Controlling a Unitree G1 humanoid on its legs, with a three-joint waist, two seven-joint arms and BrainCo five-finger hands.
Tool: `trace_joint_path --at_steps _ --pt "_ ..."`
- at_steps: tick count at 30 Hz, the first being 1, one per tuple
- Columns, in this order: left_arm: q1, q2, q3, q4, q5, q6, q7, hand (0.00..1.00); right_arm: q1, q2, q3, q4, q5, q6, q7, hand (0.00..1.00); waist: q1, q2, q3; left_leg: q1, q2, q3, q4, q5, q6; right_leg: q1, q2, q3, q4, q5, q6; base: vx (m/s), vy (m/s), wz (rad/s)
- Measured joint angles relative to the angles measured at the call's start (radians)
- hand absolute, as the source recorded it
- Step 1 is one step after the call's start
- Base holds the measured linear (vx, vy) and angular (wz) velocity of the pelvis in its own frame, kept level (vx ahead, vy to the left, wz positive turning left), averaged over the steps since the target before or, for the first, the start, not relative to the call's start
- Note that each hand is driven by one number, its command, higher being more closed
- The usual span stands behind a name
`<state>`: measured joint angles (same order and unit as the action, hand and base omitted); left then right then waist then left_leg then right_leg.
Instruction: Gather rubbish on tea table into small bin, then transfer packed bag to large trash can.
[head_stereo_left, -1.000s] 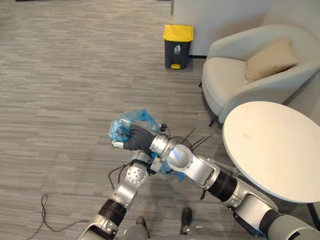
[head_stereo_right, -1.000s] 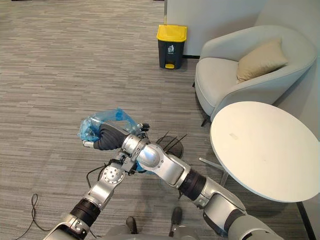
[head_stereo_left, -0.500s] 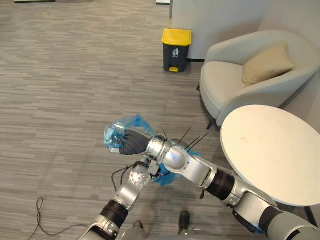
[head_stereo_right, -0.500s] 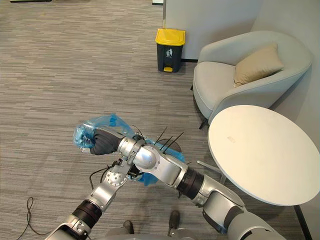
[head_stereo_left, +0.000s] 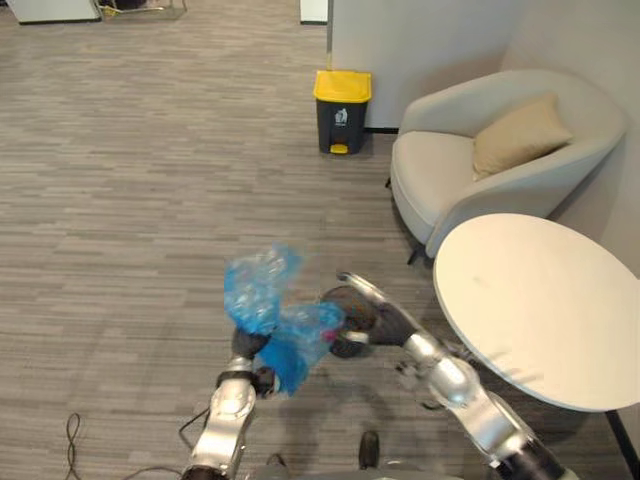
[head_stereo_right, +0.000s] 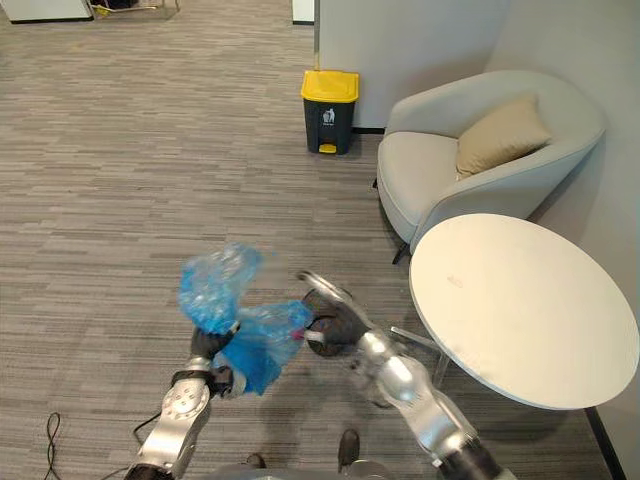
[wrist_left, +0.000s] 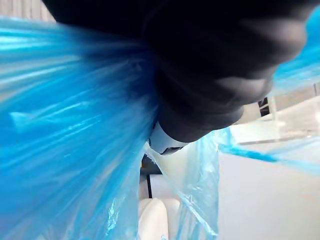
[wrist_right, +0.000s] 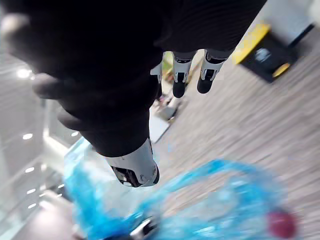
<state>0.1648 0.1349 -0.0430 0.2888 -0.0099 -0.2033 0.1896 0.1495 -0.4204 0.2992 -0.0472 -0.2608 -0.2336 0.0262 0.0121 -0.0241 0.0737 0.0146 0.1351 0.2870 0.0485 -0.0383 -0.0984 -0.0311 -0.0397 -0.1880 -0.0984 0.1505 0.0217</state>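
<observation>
The blue plastic bag (head_stereo_left: 268, 318) is seen off the floor, in front of the robot, well apart from the left edge of the round tea table (head_stereo_left: 540, 300). Its long axis is laid slantwise: a crumpled lobe points up and away from the robot, and a fuller lobe is spread down and to the robot's right. A small pink spot is seen through the plastic at that right-hand end.

The left hand (head_stereo_right: 205, 347) is raised on an upright forearm at the middle of the bag. In the left wrist view its dark cover is wrapped in blue plastic and its fingers are hidden, so it cannot be told how far they are curled.

The right hand (head_stereo_left: 362, 312) is held level just beside the bag's right-hand end, on an arm stretched forward from the lower right. In the right wrist view its fingers (wrist_right: 180, 75) are seen straight and nothing is held in them, with the bag below.

The yellow-lidded large trash can (head_stereo_left: 342, 110) is set far ahead by the wall, beside an armchair (head_stereo_left: 440, 175) with a cushion (head_stereo_left: 515, 135).
</observation>
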Motion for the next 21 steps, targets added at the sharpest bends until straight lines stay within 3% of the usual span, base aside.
trace_joint_path --at_steps 4,9,13,15,17,18,19,21 --pt "0.037 0.010 0.082 0.088 -0.021 -0.001 -0.040 1.00 0.100 0.022 -0.109 0.179 0.037 -0.012 0.028 0.00 -0.007 0.014 -0.011 0.006 -0.004 -0.016 -0.011 0.003 0.001 0.011 -0.004 -0.019 0.000 -0.010 0.005 0.02 0.017 0.13" --pt "0.109 0.011 0.167 0.213 -0.063 0.001 -0.095 1.00 0.126 0.102 -0.265 0.486 0.099 0.020 0.042 0.00 -0.024 0.038 -0.018 -0.021 -0.013 -0.056 0.007 -0.007 0.005 0.014 -0.018 -0.062 0.004 -0.027 0.013 0.03 0.034 0.28" --pt "0.116 0.009 0.174 0.234 -0.068 0.001 -0.125 1.00 0.118 0.147 -0.369 0.634 0.117 0.026 0.009 0.00 -0.026 0.054 0.024 -0.134 -0.010 -0.156 0.145 -0.042 0.015 0.005 -0.040 -0.184 0.068 -0.069 0.018 -0.02 0.048 0.74" --pt "0.117 0.009 0.174 0.234 -0.069 0.001 -0.126 1.00 0.110 0.154 -0.386 0.663 0.133 0.027 -0.013 0.00 -0.025 0.056 0.035 -0.155 -0.010 -0.155 0.155 -0.054 0.024 0.004 -0.055 -0.233 0.088 -0.085 0.025 -0.01 0.048 0.89" --pt "0.117 0.002 0.173 0.236 -0.070 0.002 -0.133 1.00 0.108 0.164 -0.417 0.666 0.133 0.028 -0.046 0.00 -0.028 0.065 0.043 -0.178 0.029 -0.036 0.166 -0.067 0.045 0.002 -0.080 -0.305 0.107 -0.105 0.035 0.02 0.100 1.00" --pt "0.112 0.000 0.173 0.241 -0.069 0.002 -0.141 1.00 0.104 0.164 -0.426 0.684 0.132 0.033 -0.060 0.00 -0.028 0.048 0.051 -0.179 0.057 0.090 0.184 -0.074 0.068 -0.011 -0.113 -0.334 0.115 -0.114 0.038 0.09 0.195 0.98" --pt "0.100 -0.005 0.170 0.254 -0.069 0.002 -0.146 1.00 0.088 0.161 -0.429 0.700 0.129 0.046 -0.077 0.00 -0.029 0.074 0.057 -0.184 0.105 0.210 0.219 -0.084 0.086 -0.011 -0.127 -0.361 0.134 -0.124 0.052 0.10 0.198 0.94" --pt "0.100 -0.011 0.170 0.281 -0.068 0.003 -0.146 1.00 0.068 0.163 -0.431 0.726 0.103 0.057 -0.092 0.00 -0.032 0.083 0.068 -0.202 0.123 0.231 0.249 -0.052 0.070 -0.003 -0.145 -0.402 0.171 -0.135 0.074 0.09 0.178 0.80"
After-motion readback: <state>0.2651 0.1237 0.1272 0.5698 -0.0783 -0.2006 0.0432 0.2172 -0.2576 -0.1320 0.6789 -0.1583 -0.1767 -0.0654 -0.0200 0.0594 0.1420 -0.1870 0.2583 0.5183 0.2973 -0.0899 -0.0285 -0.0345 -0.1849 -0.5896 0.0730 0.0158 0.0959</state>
